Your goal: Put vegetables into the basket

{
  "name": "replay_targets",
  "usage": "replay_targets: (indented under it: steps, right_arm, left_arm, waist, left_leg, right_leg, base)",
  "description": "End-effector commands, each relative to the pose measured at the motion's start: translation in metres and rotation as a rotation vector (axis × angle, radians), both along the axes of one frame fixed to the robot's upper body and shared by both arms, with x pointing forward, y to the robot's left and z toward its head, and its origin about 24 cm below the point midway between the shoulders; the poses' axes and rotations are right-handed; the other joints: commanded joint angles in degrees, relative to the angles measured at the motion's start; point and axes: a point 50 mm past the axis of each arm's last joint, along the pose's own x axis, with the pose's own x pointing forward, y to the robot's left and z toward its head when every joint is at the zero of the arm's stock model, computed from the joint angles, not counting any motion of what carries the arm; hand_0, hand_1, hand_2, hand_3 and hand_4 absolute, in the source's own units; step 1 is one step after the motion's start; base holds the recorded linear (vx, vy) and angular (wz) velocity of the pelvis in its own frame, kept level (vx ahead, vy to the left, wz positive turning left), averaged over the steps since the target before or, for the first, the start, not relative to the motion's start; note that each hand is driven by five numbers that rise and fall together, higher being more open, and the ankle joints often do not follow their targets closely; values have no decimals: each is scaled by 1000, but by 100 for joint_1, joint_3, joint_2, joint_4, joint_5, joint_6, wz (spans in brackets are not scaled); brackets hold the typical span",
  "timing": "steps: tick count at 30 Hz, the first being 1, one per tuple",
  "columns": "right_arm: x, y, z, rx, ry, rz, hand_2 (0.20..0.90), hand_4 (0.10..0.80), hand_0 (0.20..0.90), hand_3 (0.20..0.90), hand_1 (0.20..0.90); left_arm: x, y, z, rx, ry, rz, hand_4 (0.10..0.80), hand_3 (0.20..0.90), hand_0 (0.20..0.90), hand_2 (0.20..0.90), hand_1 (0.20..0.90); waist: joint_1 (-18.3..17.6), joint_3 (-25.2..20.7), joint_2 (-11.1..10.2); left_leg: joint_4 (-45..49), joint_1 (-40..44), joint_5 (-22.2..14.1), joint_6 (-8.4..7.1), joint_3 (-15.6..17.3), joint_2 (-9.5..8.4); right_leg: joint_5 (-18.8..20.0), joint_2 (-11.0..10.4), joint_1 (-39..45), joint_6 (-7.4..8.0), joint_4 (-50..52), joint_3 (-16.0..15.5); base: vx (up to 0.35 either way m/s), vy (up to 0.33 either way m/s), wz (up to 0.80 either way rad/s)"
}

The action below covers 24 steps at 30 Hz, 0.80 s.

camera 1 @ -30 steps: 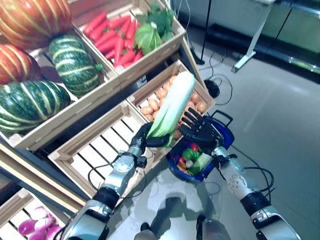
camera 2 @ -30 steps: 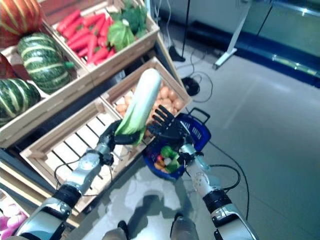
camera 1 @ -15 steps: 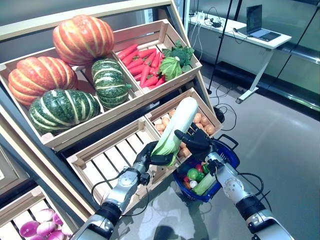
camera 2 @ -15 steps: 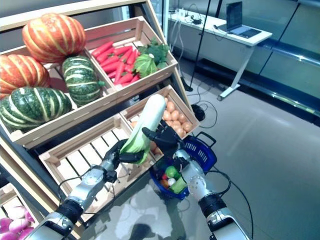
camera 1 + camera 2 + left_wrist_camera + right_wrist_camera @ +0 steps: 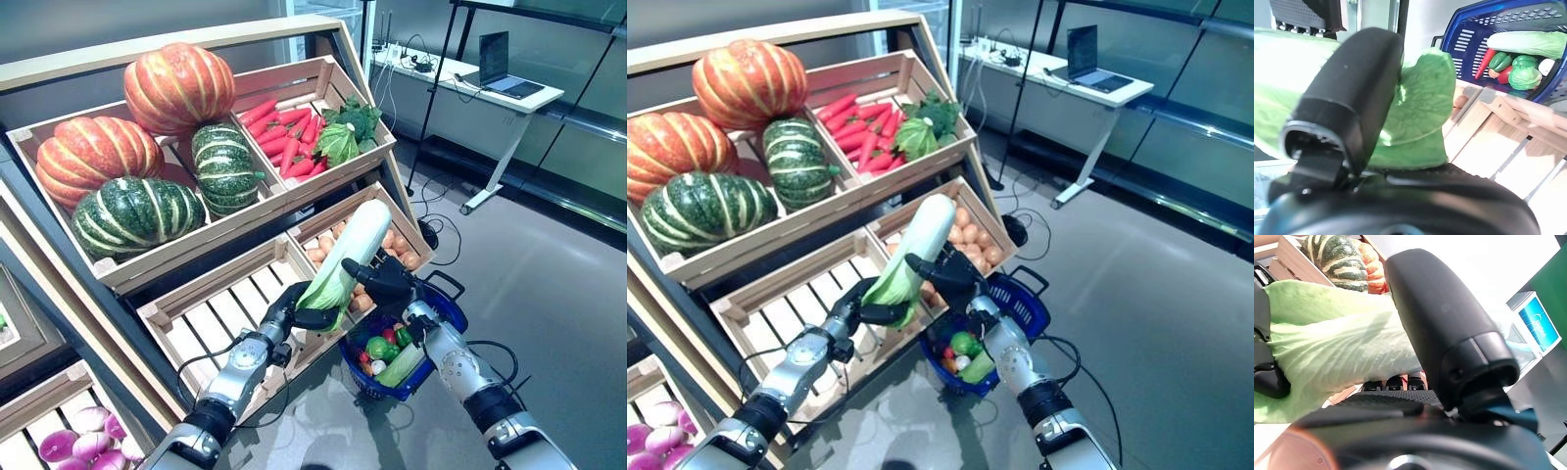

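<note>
A long pale-green cabbage [image 5: 353, 245] stands tilted above the stand's lower crates. My left hand [image 5: 294, 308] is shut on its leafy lower end, and the leaves show past the thumb in the left wrist view [image 5: 1420, 112]. My right hand [image 5: 382, 279] reaches in from the right and is spread open at the cabbage's middle; its thumb lies over the leaves in the right wrist view [image 5: 1337, 342]. The blue basket [image 5: 451, 305] stands on the floor below my right hand. It holds another long cabbage [image 5: 402, 362], a green pepper [image 5: 378, 345] and small red and white vegetables.
The wooden stand [image 5: 196, 257] with its slanted crates rises to the left and behind the hands. A slatted crate [image 5: 211, 318] lies under my left arm. A desk [image 5: 490, 83] stands at the back right, with grey floor [image 5: 549, 294] to the right of the basket.
The camera has tilted up, showing more of the stand. My right hand, spread beside the cabbage a second ago, is still open at its middle. My left hand keeps its hold.
</note>
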Motion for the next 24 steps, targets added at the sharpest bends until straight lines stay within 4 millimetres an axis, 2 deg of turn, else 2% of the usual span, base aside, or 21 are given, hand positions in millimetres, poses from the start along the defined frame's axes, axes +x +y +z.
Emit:
replay_targets:
  steps: [1, 4, 5, 6, 16, 24]
  right_arm:
    - [29, 20, 65, 162, -228, 35, 900, 800, 900, 900, 900]
    - [33, 19, 65, 147, -209, 22, 900, 800, 900, 900, 900]
    - [35, 18, 66, 153, -204, 18, 785, 723, 785, 785, 785]
    - [37, 17, 67, 162, -197, 9, 300, 400, 300, 300, 300]
    - [41, 13, 71, 208, -210, -33, 300, 400, 300, 300, 300]
    - [43, 4, 75, 209, -230, -66, 300, 400, 300, 300, 300]
  left_arm:
    - [18, -33, 39, 31, -188, -216, 400, 300, 300, 300, 300]
    - [17, -37, 38, 24, -175, -244, 400, 300, 300, 300, 300]
    - [16, -39, 37, 20, -171, -256, 400, 300, 300, 300, 300]
    - [15, -41, 36, 14, -166, -264, 400, 300, 300, 300, 300]
    - [8, -52, 31, -3, -148, -307, 400, 300, 300, 300, 300]
    - [8, -52, 30, 3, -143, -306, 400, 300, 300, 300, 300]
  waist:
    - [5, -305, -67]
    - [14, -316, -69]
    - [19, -322, -71]
    - [20, -322, -73]
    - [18, -322, -87]
    - [-5, -310, -100]
  left_leg:
    - [-7, -215, 97, 261, -117, -305]
    - [-40, -185, 102, 252, -132, -304]
    - [-47, -182, 102, 249, -139, -304]
    - [-55, -175, 104, 249, -142, -303]
    - [-35, -161, 74, 260, -126, -305]
    - [-34, -152, 66, 262, -133, -301]
  right_leg:
    - [44, 29, 40, -188, 122, 71]
    - [62, 24, 59, -174, 97, 86]
    - [65, 21, 62, -170, 87, 87]
    - [70, 22, 65, -166, 82, 95]
    - [60, 22, 48, -153, 115, 160]
    - [60, 30, 49, -147, 108, 217]
  base:
    - [0, 0, 0]
    - [10, -3, 3]
    - [8, -2, 5]
    - [9, -3, 7]
    - [1, 0, 1]
    - [0, 0, 0]
